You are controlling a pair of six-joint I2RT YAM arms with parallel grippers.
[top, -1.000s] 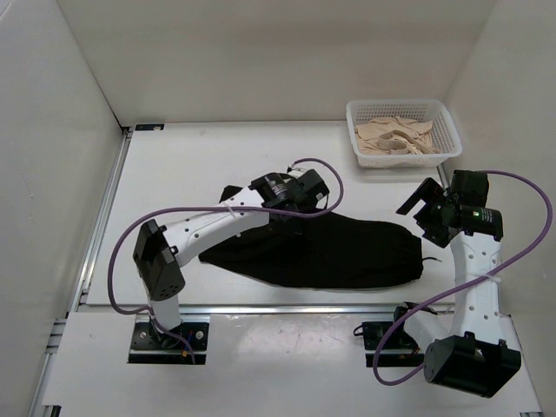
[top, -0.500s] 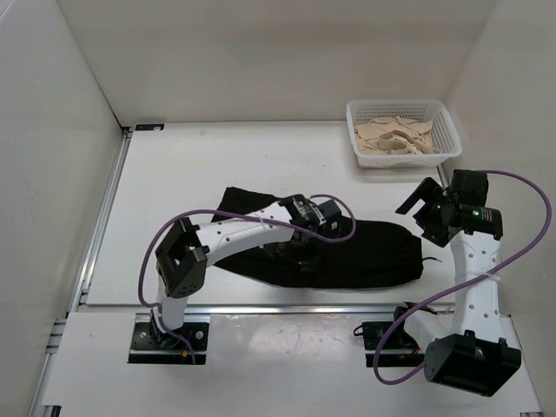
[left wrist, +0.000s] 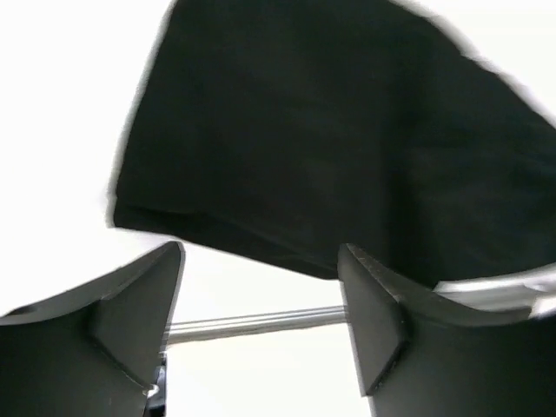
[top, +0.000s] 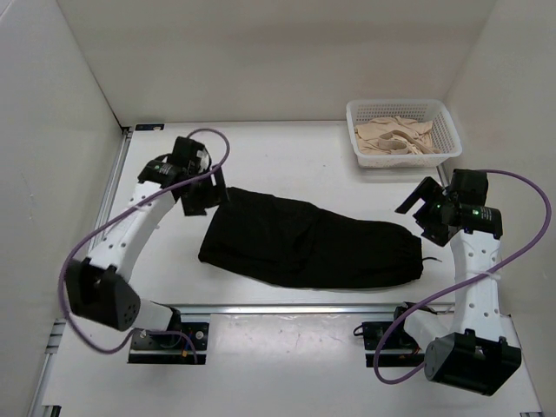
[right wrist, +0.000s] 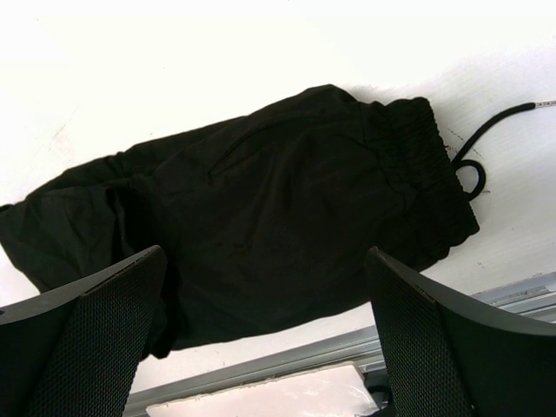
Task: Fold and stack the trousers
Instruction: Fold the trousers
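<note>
Black trousers (top: 313,243) lie flat (wrinkled); left end effector (left wrist: 261,248) and right end effector (right wrist: 265,252) both spread, empty.

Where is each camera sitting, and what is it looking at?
Top camera: high behind the arm bases, looking down at the table, left arm, right arm, black trousers and basket.
Left wrist camera: on the left arm, looking past open left fingers at one end of the trousers.
Right wrist camera: on the right arm, looking between open right fingers at the waistband end.
All three see the trousers.
</note>
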